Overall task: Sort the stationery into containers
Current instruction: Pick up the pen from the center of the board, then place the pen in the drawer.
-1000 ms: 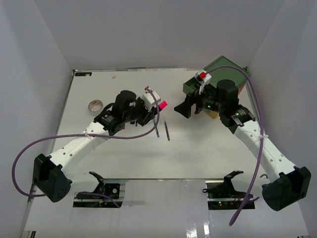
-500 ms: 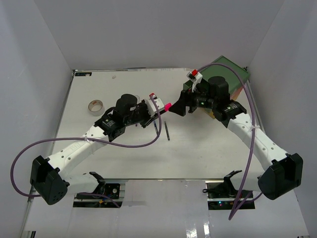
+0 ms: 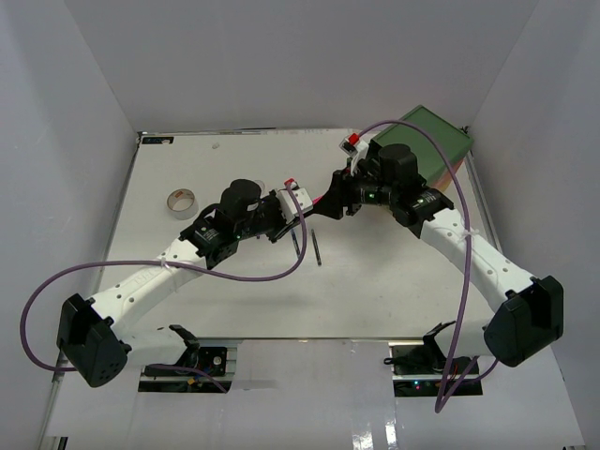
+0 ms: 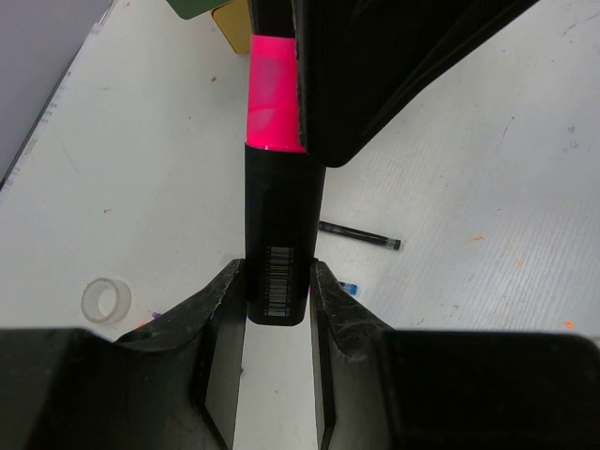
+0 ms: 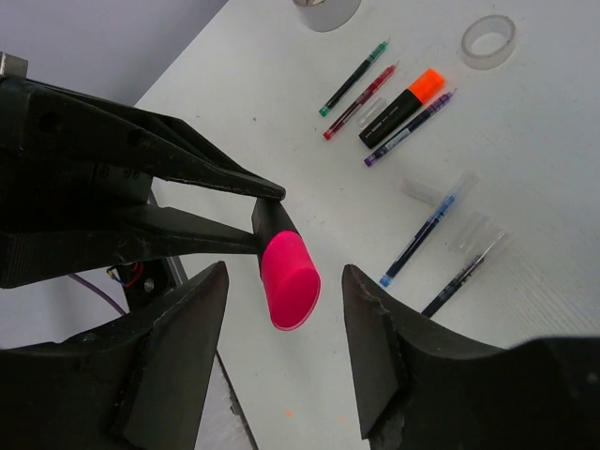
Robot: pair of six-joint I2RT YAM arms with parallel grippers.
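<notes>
My left gripper [image 4: 277, 272] is shut on the black body of a pink-capped marker [image 4: 281, 225], holding it above the table and pointing it at the right arm. My right gripper [image 5: 284, 281] is open, its jaws on either side of the pink cap [image 5: 291, 281] with a gap on each side. In the top view the two grippers meet at mid-table, left gripper [image 3: 300, 210] and right gripper [image 3: 328, 202]. The containers, a drawer chest with a green top [image 3: 441, 141], stand at the back right behind the right arm.
On the table lie a green pen [image 5: 354, 77], a red pen [image 5: 361, 101], an orange-capped marker [image 5: 403, 105], a purple pen [image 5: 410, 128], a blue pen [image 5: 419, 239] and a dark pen [image 5: 464, 272]. A clear tape roll [image 5: 487, 40] and a beige tape roll [image 3: 182, 200] lie farther left.
The right arm has swung left from the chest to the marker, its jaws narrowing around the pink cap. The left gripper carried the marker slightly right.
</notes>
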